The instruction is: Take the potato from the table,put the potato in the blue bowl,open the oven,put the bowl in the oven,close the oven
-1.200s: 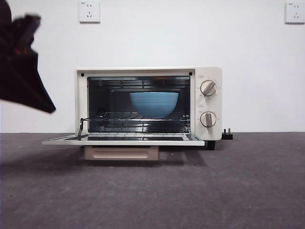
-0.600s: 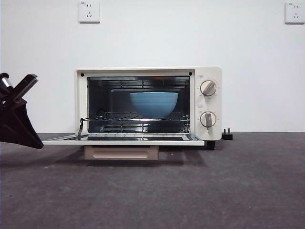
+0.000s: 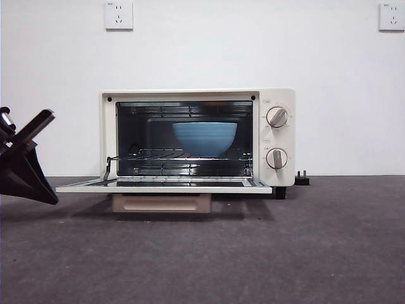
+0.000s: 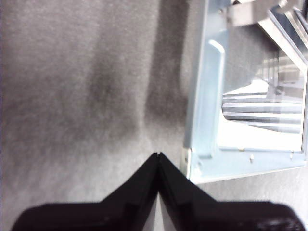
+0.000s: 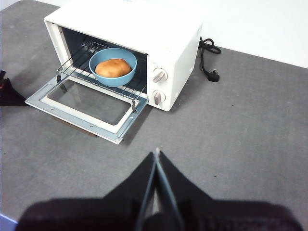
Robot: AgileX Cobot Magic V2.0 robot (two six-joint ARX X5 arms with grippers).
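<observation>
The cream-white oven [image 3: 196, 136] [image 5: 139, 36] stands with its door [image 3: 163, 185] [image 5: 86, 103] folded down flat. On the wire rack inside sits the blue bowl [image 3: 204, 138] [image 5: 113, 67], and the orange-brown potato [image 5: 113, 68] lies in it, visible only in the right wrist view. My left gripper [image 4: 158, 156] [image 3: 28, 136] is shut and empty, low beside the door's left corner [image 4: 190, 163]. My right gripper [image 5: 157, 153] is shut, held high and well back from the oven, over the table [image 5: 231, 130].
The oven's black cord and plug [image 5: 209, 53] [image 3: 302, 178] lie on the table by its right side. Two knobs [image 3: 276, 117] sit on the right of the oven's front. A white wall with two sockets [image 3: 118, 14] stands behind.
My left gripper came down from the upper left to table height beside the open door's left end, then barely shifted. Bowl and oven door have not moved.
</observation>
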